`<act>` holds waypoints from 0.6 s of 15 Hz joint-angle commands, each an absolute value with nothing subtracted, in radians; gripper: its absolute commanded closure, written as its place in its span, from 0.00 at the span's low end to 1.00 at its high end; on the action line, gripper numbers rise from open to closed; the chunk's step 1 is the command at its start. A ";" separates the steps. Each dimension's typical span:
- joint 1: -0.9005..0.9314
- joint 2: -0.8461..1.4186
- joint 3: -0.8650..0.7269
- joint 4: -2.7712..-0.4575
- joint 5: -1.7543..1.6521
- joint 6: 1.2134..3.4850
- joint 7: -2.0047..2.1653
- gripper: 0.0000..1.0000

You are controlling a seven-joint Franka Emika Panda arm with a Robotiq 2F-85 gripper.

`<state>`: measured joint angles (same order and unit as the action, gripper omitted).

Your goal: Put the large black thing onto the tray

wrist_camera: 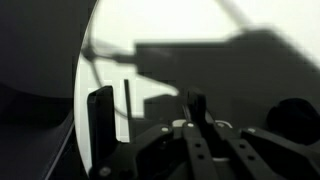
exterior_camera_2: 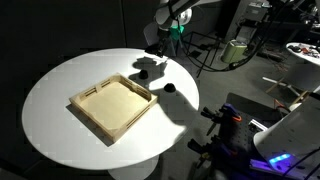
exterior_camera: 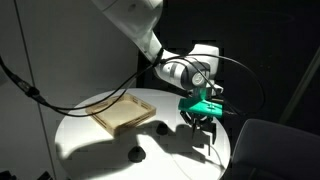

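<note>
The light-tan wooden tray (exterior_camera: pixel 104 123) lies empty on the round white table, and shows in both exterior views (exterior_camera_2: pixel 88 122). My gripper (exterior_camera: pixel 200 119) hangs to one side of the tray, above the table's far part (exterior_camera_2: pixel 163 40). It is shut on the large black thing (exterior_camera: pixel 202 127), a dark legged frame held a little above the tabletop. In the wrist view the fingers (wrist_camera: pixel 197 125) meet around a dark upright piece (wrist_camera: pixel 196 103). A small round black lump (exterior_camera: pixel 160 128) and a flatter black blob (exterior_camera: pixel 136 153) sit on the table between gripper and tray.
The round table (exterior_camera_2: pixel 50 90) has a strong lit patch and deep shadows. A grey chair (exterior_camera: pixel 272 145) stands past the table's edge. Cables hang from the arm (exterior_camera: pixel 245 85). Lab equipment (exterior_camera_2: pixel 240 48) and another machine (exterior_camera_2: pixel 285 130) stand beyond the table.
</note>
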<state>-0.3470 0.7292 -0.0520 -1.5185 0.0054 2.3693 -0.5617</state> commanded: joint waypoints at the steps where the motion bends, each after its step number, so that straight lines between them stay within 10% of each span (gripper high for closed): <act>1: -0.334 0.575 -0.039 -1.678 0.000 2.386 -0.541 0.98; 9: -0.244 0.370 -0.030 -1.940 -0.027 2.373 -0.552 0.98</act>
